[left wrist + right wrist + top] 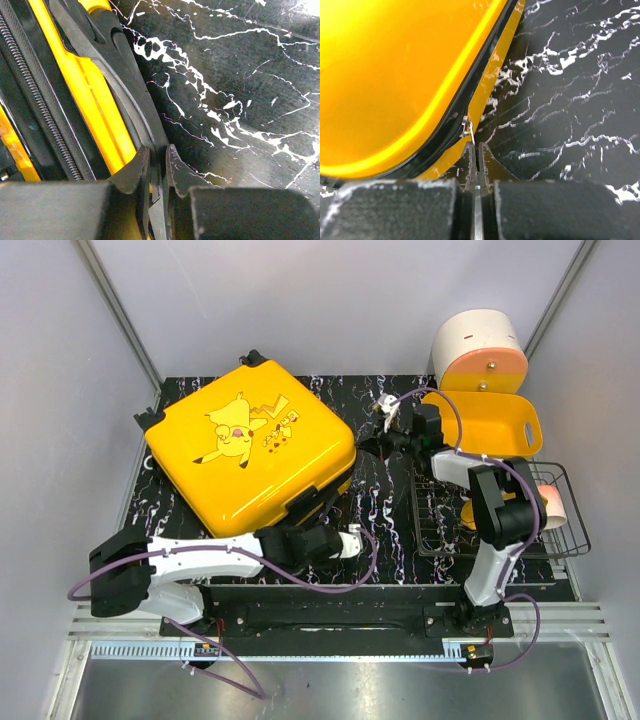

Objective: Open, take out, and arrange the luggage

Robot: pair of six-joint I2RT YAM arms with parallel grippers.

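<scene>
a black marbled worktop [390, 505] carries the closed yellow luggage [250, 455], lying flat at centre left with its cartoon-print lid up. to the far right stand a white-and-orange drum [480, 348] and a yellow basket [490, 422], with a black wire rack [572, 540] nearer. the left end effector [157, 156], at the case's near-right side, is closed to a narrow slit, pinching the thin edge of the luggage's black handle [107, 60]. the right end effector [476, 149], at the case's right edge, is fully closed and holds a small metal zipper pull [467, 127] between its tips.
</scene>
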